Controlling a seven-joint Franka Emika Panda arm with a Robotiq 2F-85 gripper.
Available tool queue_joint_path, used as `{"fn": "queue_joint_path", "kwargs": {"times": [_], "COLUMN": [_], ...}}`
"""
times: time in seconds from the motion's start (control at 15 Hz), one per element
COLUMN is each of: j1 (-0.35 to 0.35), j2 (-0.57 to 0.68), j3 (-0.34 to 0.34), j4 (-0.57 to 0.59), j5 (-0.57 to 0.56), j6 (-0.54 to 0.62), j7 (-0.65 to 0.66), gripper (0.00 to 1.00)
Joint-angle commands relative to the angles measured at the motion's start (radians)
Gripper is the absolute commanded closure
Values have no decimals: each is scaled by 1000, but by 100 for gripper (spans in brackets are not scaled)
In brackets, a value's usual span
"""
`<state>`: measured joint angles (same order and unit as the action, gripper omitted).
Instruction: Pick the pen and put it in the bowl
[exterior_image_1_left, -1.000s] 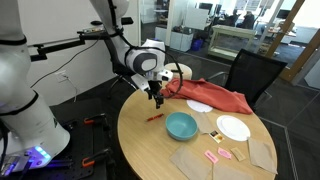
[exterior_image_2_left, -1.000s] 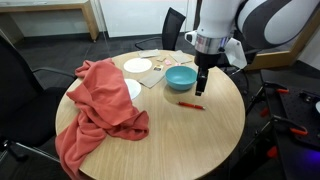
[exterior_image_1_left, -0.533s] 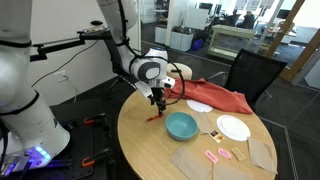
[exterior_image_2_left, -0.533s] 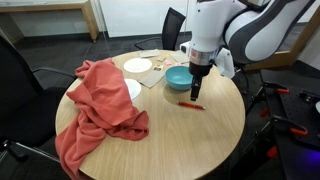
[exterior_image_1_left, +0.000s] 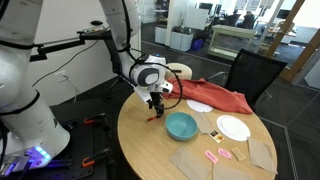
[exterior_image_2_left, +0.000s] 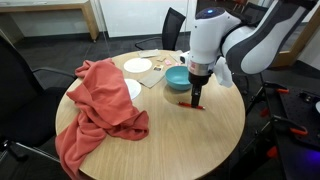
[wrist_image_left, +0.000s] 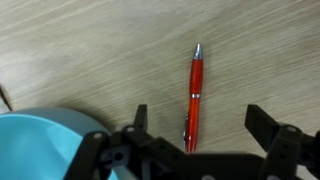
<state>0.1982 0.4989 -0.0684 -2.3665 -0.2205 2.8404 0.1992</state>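
Tool: the tool (wrist_image_left: 192, 128) hangs low over the table (exterior_image_2_left: 190, 140), fingers spread wide apart and nothing between them yet. Both exterior views put it right down near the wood (exterior_image_1_left: 155, 110).

Pen: the red pen (wrist_image_left: 194, 95) lies flat on the table, between the two fingers in the wrist view. Its near end sits roughly at the tool's centre and the silver tip points away, toward the top of that view.

Long axis: pretty much straight up and down in the wrist view, so it runs crosswise to the line the fingers close along. Looks like a decent line-up for a pinch across the barrel, no twist needed.

Bowl: the teal bowl (wrist_image_left: 45, 145) fills the lower left corner of the wrist view, just beside the tool and near the pen without touching it. In an exterior view the pen (exterior_image_2_left: 195, 105) lies just in front of the bowl (exterior_image_2_left: 180, 78).

Next move, best guess: straight down a little, then close. The pen is thin and could roll if one finger lands first.

Other stuff: the red cloth (exterior_image_2_left: 100, 100) and white plate (exterior_image_1_left: 233, 128) are well apart from all this.
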Motion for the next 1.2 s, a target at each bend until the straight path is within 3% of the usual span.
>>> {"fn": "queue_joint_path", "kwargs": {"times": [0.0,0.67,0.73,0.87,1.13], "j1": [28,27,28,29,31], "j2": [31,120,127,137,148], "j3": [-22,-17,-17,-17,-17], "j4": [21,104,111,124,145], "j5": [11,41,42,44,51], "j6": [33,14,14,12,6], "j7": [13,4,3,3,2], "gripper": [0,0,25,34,66]}}
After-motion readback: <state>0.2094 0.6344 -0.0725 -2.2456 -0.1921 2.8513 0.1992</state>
